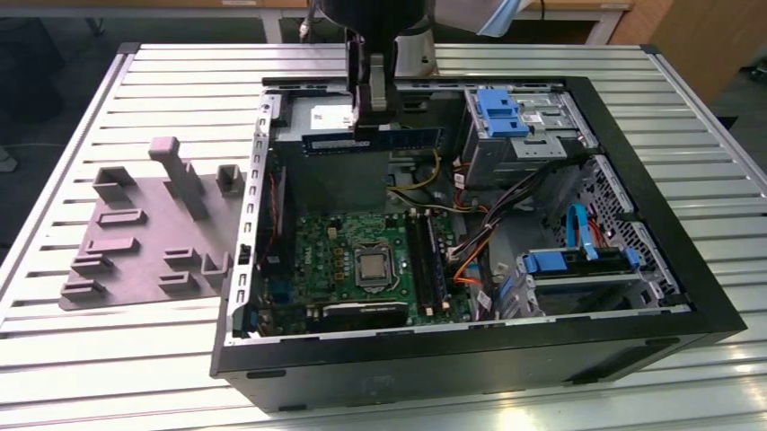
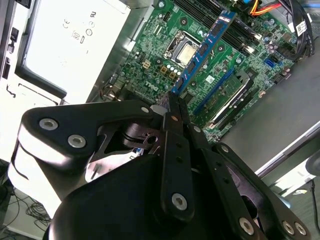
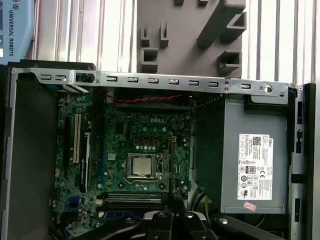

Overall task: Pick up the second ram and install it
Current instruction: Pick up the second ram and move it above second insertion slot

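With the jaws clamped on the two flat faces of the second ram (image 1: 381,141), the gripper (image 1: 366,121) hangs over the power-supply end of the open PC case (image 1: 671,296)

- exterior view: stick is held long edge roughly level and in the air above the power-supply box (image 1: 330,180). It's gripped partway along, with more of it sticking out toward the exterior view's right, toward the blue drive cage (image 1: 501,112)
- second wrist view: gripper (image 2: 172,102) fingers (image 2: 176,150) are pressed together on the near end of the blue stick (image 2: 204,50), chips visible along its face. The green motherboard (image 2: 155,55) is behind it
- first wrist view: gripper (image 3: 172,205) is looking straight down. The ram (image 3: 171,160) shows edge-on as a thin dark line over the board (image 3: 125,135), between the CPU (image 3: 141,165) and the power-supply box (image 3: 250,165)
- stick is not seated: the long black ram slots (image 1: 426,260) sit beside the CPU (image 1: 375,267), well apart from it in the exterior view
- grey plastic tray (image 1: 132,242) lies on the slatted table (image 1: 72,359) just outside the case wall, on the exterior view's left
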Controlling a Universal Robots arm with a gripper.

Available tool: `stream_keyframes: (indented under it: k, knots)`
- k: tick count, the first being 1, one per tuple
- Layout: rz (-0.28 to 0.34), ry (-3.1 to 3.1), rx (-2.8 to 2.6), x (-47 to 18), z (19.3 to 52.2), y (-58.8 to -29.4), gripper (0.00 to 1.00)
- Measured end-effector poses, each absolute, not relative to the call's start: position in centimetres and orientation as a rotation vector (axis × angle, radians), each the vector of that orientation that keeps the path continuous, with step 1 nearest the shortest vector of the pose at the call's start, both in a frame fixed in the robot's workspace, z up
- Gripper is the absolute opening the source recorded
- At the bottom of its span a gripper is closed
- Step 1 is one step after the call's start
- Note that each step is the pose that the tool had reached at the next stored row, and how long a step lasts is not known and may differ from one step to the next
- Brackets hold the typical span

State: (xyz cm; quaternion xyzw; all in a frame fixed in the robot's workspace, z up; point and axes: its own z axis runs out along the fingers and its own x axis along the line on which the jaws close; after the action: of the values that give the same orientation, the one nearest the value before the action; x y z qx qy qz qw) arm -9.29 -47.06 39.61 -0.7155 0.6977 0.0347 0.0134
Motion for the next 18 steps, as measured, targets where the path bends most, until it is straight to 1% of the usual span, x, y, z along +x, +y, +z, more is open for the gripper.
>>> stream_keyframes:
  k: [18]
  knots:
    - [0.108, 2.176, -2.226, -8.84, 39.15, -47.07, 0.11]
